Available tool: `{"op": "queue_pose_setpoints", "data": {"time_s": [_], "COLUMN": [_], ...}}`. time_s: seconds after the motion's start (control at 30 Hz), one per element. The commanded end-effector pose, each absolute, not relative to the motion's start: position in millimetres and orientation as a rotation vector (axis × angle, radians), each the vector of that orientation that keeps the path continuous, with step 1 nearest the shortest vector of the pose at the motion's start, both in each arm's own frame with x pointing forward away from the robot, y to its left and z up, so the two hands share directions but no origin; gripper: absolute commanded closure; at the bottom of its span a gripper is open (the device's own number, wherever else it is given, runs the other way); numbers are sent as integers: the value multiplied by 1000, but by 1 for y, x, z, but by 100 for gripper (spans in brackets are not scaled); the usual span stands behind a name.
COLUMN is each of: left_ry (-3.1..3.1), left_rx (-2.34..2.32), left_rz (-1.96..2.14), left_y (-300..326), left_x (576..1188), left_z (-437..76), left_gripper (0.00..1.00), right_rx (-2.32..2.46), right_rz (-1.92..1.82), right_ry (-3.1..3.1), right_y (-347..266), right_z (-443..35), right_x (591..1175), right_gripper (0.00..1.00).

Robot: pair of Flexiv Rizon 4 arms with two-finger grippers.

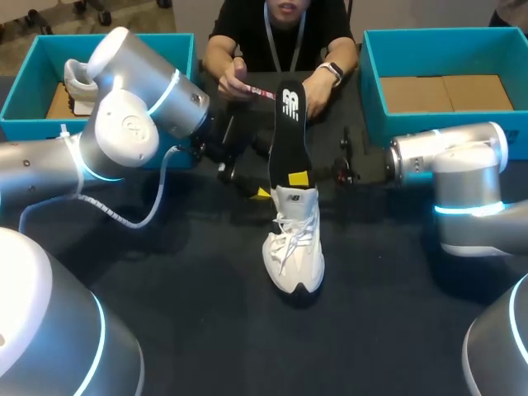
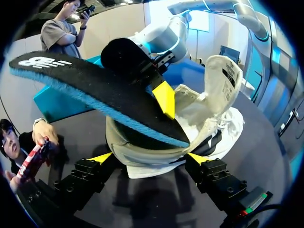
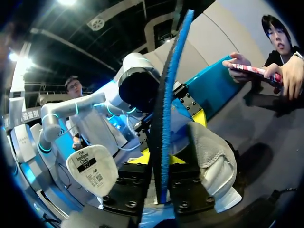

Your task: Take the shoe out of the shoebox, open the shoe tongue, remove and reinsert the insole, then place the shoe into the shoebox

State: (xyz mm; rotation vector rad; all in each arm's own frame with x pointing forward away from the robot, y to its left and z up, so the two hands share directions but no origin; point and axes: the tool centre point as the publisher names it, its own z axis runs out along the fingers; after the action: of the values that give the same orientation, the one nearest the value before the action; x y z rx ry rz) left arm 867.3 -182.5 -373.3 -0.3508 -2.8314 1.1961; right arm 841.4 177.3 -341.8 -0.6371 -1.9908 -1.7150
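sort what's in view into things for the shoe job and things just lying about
Job:
white shoe, heel in the left gripper
black insole, held by the right gripper
left teal box, right teal box: either may be the shoebox

Lying about:
pale thing in the left teal box, half hidden
red item in a person's hand

Soft light falls from overhead: the white shoe [image 1: 294, 239] stands bright against the dark table [image 1: 181, 313], with a short, dim shadow just under its toe. Above it, ceiling lamps [image 3: 21, 62] flare in the right wrist view, and deeper shadows pool beneath its heel in the left wrist view.
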Motion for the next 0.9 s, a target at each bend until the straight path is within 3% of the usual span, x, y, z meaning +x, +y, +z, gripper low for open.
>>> {"op": "queue_pose_setpoints", "data": {"time_s": [0.03, 0.3, 0.9], "left_ry": [-2833, -2830, -2830], "left_rx": [-350, -346, -334], "left_rz": [1193, 1195, 1196], "left_y": [-182, -182, -181], "left_x": [867, 866, 864], "left_z": [-373, -375, -377], "left_gripper": [0, 0, 0], "right_rx": [-642, -641, -593], "right_rz": [-1714, -1713, -1678], "right_ry": [-2004, -2017, -2085], "right_y": [179, 179, 183], "right_z": [-341, -338, -323], "right_x": [842, 842, 854], "right_gripper": [65, 69, 65]}}
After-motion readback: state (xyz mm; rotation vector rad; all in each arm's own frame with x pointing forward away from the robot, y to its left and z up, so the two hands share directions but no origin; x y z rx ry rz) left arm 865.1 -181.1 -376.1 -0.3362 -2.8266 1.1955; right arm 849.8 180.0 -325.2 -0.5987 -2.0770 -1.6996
